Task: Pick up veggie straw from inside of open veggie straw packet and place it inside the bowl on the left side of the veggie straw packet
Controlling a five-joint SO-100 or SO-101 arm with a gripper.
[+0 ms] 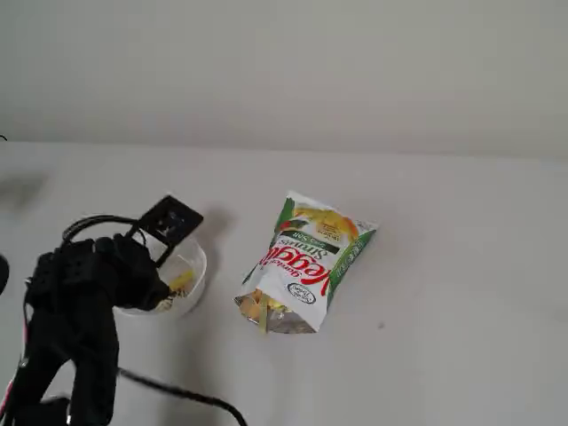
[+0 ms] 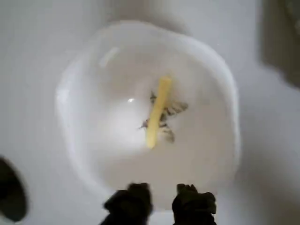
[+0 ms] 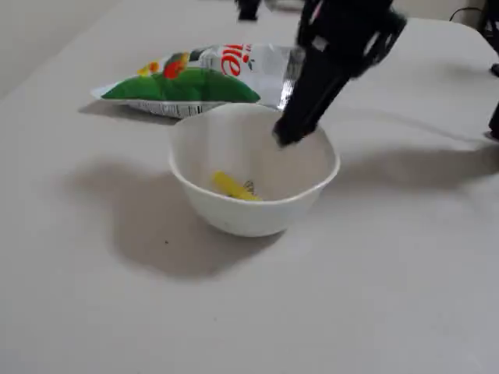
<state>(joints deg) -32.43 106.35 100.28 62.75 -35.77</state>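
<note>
The white bowl (image 1: 201, 263) stands left of the veggie straw packet (image 1: 306, 259) in a fixed view. A pale-yellow veggie straw (image 2: 158, 111) lies loose at the bowl's bottom, across the dark floral mark. It also shows in both fixed views (image 3: 231, 185) (image 1: 182, 282). My gripper (image 2: 161, 202) hangs just above the bowl's rim (image 2: 230, 98), empty, with its jaws a little apart. In a fixed view the gripper (image 3: 285, 139) is over the far side of the bowl (image 3: 185, 140), in front of the packet (image 3: 195, 78). The packet's open end holds bunched yellow-orange straws (image 1: 258, 309).
My black arm (image 1: 84, 302) fills the lower left of a fixed view, with a black cable (image 1: 182, 393) trailing across the table in front. A dark round shape (image 2: 9, 197) sits beside the bowl in the wrist view. Dark objects (image 3: 248, 9) stand at the table's far edge.
</note>
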